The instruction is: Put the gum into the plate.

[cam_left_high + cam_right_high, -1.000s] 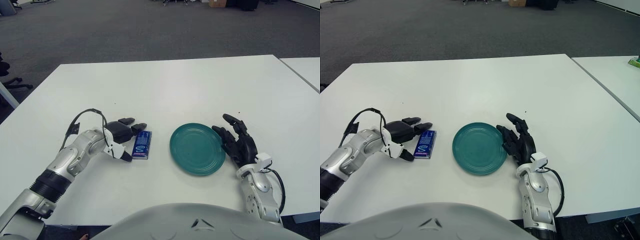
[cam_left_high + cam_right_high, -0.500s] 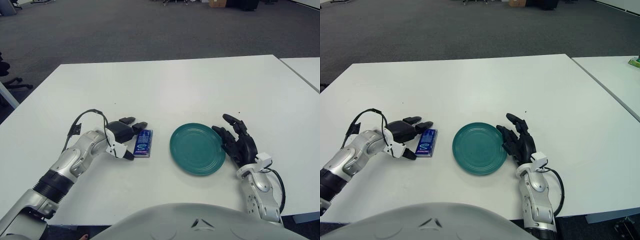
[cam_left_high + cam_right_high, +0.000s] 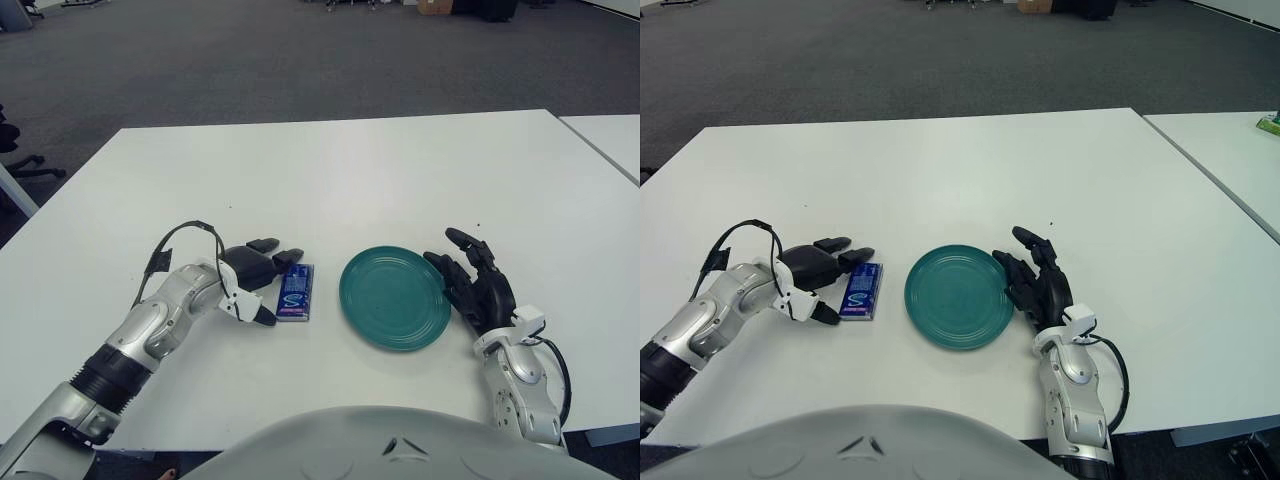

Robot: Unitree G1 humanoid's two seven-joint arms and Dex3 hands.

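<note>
A blue gum pack (image 3: 295, 292) lies flat on the white table (image 3: 330, 180), a short way left of the teal plate (image 3: 393, 297). My left hand (image 3: 270, 287) is against the pack's left side. Its two upper fingers (image 3: 285, 256) reach past the pack's top left corner and the thumb (image 3: 262, 316) lies below and left of it. The fingers are spread around the pack's edge, not closed on it. My right hand (image 3: 475, 285) shows just right of the plate's rim with its fingers spread and nothing in them. The plate holds nothing.
A second white table (image 3: 610, 135) stands to the right across a narrow gap, with a small green object (image 3: 1270, 124) on it. Grey carpet lies beyond the far edge. My own torso (image 3: 390, 445) covers the table's near edge.
My left hand has slid right along the table, and the gum pack has shifted a little right with it, toward the plate. The right hand and plate have not moved.
</note>
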